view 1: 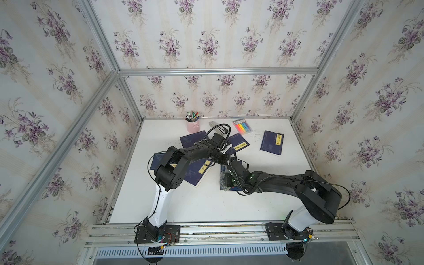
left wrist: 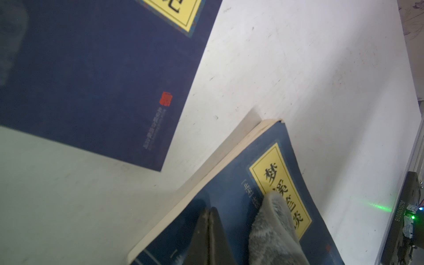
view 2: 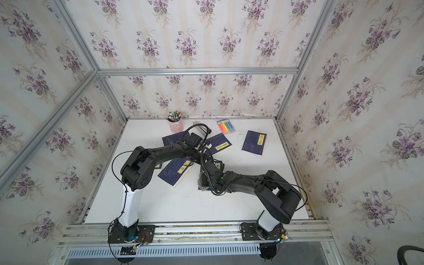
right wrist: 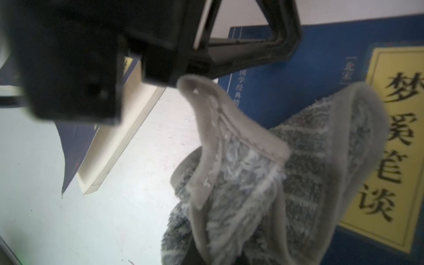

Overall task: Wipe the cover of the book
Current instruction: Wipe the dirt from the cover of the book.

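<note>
Grey cloth (right wrist: 263, 172), clamped in my right gripper (view 1: 224, 182), lay on the blue book (right wrist: 286, 68) mid-table (view 1: 206, 202) while my closed left gripper (left wrist: 209, 231) pinned its cover; mid-wipe, I judged, next needing a steady sweep.

Pink pen cup (view 1: 192, 127), highlighter pack (view 1: 242, 126) near table (view 1: 183, 206) back edge.

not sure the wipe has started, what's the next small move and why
Probably sweep the cloth along the cover of the book, across the yellow title label. The cloth rests bunched on the cover at the label's edge, and the shut left gripper seems to press the book down, so it should stay put.
</note>
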